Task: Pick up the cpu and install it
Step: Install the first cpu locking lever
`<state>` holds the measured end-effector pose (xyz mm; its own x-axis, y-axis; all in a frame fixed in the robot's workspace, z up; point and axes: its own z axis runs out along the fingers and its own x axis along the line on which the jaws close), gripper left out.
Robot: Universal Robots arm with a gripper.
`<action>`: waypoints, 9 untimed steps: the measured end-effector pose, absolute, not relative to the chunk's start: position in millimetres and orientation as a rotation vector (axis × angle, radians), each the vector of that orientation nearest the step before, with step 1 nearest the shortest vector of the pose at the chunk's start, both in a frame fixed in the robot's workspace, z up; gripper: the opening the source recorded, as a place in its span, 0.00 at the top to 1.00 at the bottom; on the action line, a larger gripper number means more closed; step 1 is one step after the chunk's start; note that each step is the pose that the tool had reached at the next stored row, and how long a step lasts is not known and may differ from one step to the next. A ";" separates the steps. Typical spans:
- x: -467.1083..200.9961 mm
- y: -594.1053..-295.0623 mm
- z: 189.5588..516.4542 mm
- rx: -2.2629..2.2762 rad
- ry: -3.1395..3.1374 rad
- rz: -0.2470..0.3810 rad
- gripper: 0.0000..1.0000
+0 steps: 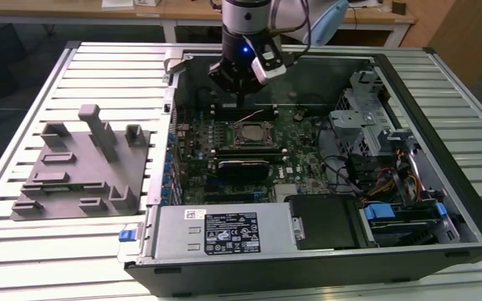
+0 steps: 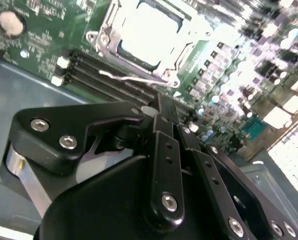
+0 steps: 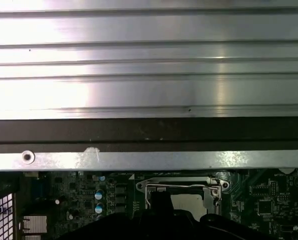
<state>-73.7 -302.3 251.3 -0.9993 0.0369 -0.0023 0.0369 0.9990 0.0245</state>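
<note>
The cpu [image 1: 253,133] lies flat inside the metal socket frame in the middle of the green motherboard [image 1: 295,153]. Its pale silver top [image 2: 149,27] is seen in the second wrist view, with the frame's thin wire lever [image 2: 134,79] along the near side. Part of the cpu [image 3: 188,201] also shows in the first wrist view. My gripper [image 1: 239,97] hangs just above the board behind the socket, toward the case's back wall. Its black fingers [image 2: 164,112] are pressed together with nothing between them.
The open computer case [image 1: 442,150] lies on a slatted metal table [image 1: 98,69]. A grey plastic fixture [image 1: 82,166] stands on the exterior view's left. A power supply [image 1: 224,232] fills the case's near end, with drive cages and cables [image 1: 375,135] on the right.
</note>
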 end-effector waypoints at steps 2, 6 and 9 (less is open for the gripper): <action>-73.7 -302.9 251.1 0.058 3.138 0.083 0.89; -73.7 -303.7 249.7 0.058 3.137 0.093 0.89; -73.3 -304.0 247.6 0.058 3.137 0.092 0.89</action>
